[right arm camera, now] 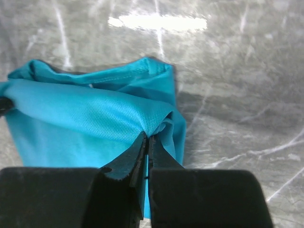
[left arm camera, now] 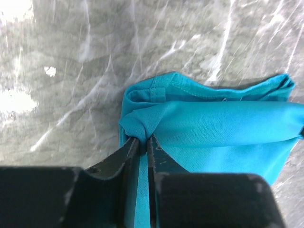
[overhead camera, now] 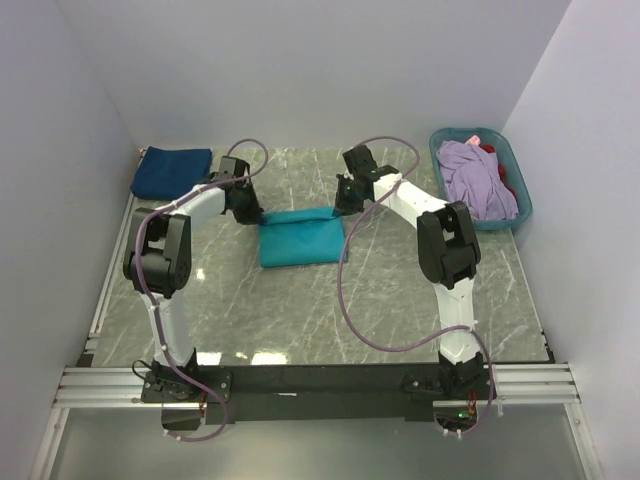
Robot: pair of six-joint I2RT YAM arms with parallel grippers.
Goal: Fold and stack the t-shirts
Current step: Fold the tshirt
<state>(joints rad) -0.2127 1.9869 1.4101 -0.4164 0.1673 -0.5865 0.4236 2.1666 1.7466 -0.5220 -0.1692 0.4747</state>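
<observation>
A teal t-shirt [overhead camera: 298, 240] lies partly folded in the middle of the marble table. My left gripper [overhead camera: 247, 207] is shut on its far left corner [left arm camera: 137, 124]. My right gripper [overhead camera: 343, 204] is shut on its far right corner [right arm camera: 159, 124]. Both hold that far edge lifted a little, stretched between them. A folded navy t-shirt [overhead camera: 172, 170] lies at the far left corner of the table. A lavender t-shirt [overhead camera: 475, 178] fills the basket, with a bit of red t-shirt [overhead camera: 505, 183] showing beside it.
A teal-blue plastic laundry basket [overhead camera: 445, 142] stands at the far right of the table. White walls close in the back and both sides. Purple cables loop off both arms over the table.
</observation>
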